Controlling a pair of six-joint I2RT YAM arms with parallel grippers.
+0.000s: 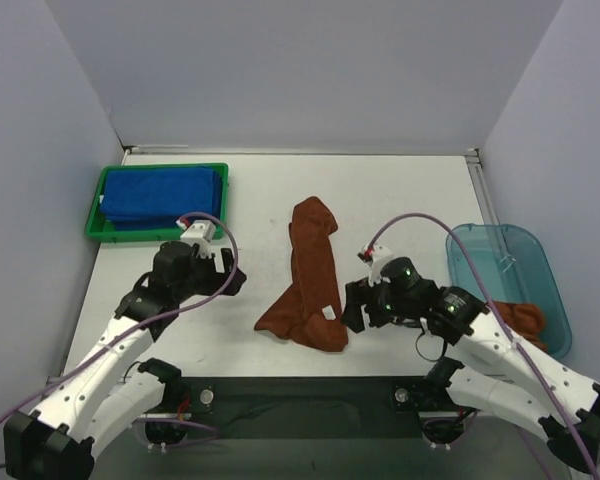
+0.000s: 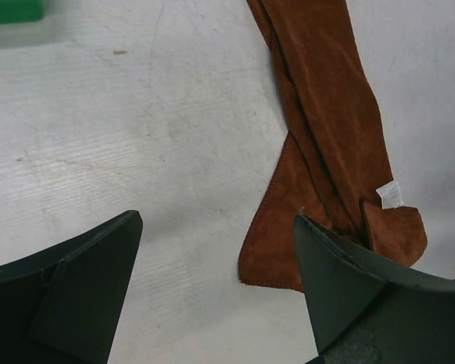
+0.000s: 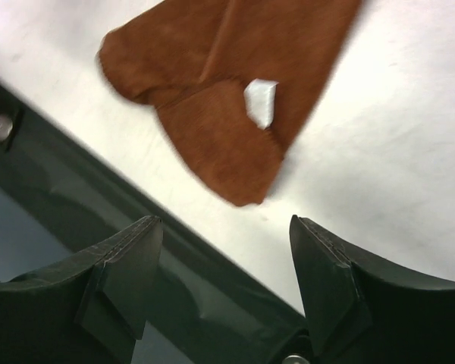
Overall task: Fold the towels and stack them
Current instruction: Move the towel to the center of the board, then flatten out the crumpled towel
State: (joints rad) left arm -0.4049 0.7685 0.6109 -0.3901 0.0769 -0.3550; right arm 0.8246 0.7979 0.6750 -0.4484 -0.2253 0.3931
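I've got the crumpled rust-brown terry towel lying mid-way on the white table, between both arms. The right gripper has its jaws apart and empty, the towel's near corner just ahead of the tips, not touching. The left gripper gapes wide too, the towel's edge just beyond one finger.

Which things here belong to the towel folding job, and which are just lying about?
Job: rust-brown towel, crumpled mid-table; blue towels, folded in the green tray.
Also job: green tray; teal bin, holding an orange-brown towel.
Lying about: nothing.
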